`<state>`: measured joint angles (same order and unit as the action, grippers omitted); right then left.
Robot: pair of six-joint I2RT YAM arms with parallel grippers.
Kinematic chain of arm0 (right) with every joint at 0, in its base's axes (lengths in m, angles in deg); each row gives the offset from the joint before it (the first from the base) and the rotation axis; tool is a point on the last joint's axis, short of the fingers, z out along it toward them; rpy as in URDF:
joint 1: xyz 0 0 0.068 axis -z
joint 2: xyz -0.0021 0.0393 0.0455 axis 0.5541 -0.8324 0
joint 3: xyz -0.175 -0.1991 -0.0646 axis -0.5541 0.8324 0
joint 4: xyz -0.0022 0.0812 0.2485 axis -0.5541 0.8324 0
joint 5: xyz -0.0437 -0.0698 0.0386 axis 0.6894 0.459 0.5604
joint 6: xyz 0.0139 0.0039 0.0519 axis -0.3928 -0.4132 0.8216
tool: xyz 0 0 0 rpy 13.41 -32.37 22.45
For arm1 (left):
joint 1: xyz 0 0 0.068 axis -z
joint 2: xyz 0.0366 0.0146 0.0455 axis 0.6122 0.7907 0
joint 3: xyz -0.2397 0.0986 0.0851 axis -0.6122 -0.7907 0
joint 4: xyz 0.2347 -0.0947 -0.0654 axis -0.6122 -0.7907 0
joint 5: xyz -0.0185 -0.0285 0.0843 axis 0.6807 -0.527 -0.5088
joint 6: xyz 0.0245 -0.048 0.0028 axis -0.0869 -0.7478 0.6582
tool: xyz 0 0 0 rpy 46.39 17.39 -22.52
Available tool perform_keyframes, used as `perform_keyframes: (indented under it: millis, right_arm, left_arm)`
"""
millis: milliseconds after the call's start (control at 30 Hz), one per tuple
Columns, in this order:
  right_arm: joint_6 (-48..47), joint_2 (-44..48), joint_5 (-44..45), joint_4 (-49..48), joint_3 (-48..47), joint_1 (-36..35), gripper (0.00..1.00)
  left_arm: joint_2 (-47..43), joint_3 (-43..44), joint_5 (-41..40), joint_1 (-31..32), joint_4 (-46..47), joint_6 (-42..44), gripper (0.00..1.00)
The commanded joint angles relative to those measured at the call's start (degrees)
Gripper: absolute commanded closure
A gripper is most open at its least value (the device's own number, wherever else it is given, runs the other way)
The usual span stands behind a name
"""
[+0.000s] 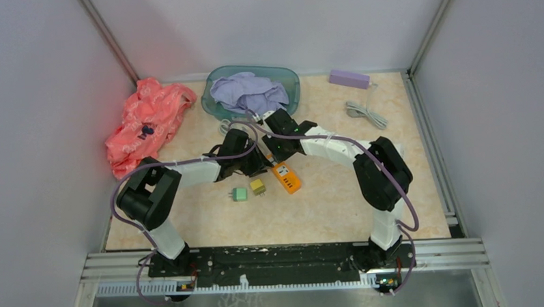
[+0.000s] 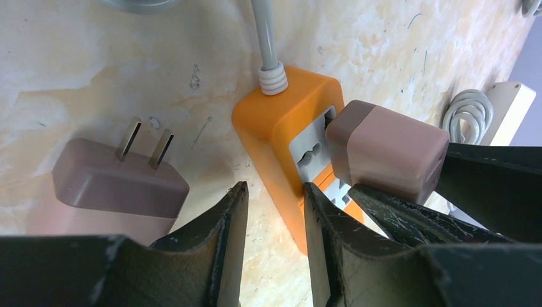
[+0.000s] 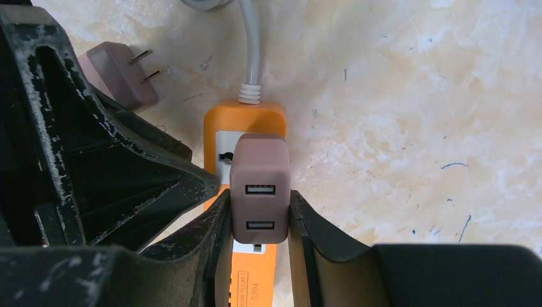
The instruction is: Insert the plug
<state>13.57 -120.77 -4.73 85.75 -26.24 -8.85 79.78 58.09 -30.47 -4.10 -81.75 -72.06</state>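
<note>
Two grippers share one socket. We keep our right gripper (image 3: 259,201) clamped on the dusty-pink two-port USB charger plug (image 3: 259,169), square against the orange plastic power strip (image 3: 245,118) mid-bench, far from every edge. Our left gripper (image 2: 275,192), fingers partly open and empty, sits beside the strip, apparently to steady it.

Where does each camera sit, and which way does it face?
Top external: above and behind, facing down at the table; both arms show.
Left wrist: on the left arm, facing the orange power strip; left end effector shows.
Right wrist: above the mauve adapter clamped in the right end effector.
Shared: both wrist views show strip, adapter, spare adapter.
</note>
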Motion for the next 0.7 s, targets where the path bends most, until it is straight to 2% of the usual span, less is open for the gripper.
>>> perform_keyframes:
  millis: [0,400,667]
  right_arm:
    - [-1.6,-3.0,0.5,3.1,-0.2,-1.0,1.00]
    - [-1.3,-7.6,1.5,8.5,-2.9,-1.0,1.00]
    - [-1.6,-9.3,2.7,8.0,-1.9,-1.0,1.00]
  left_arm:
    - [1.1,-0.1,-0.2,0.2,-0.7,0.1,0.57]
    - [1.0,-0.8,-0.5,0.2,-0.5,0.0,0.58]
    - [0.7,-1.5,-0.7,0.2,0.0,-0.4,0.59]
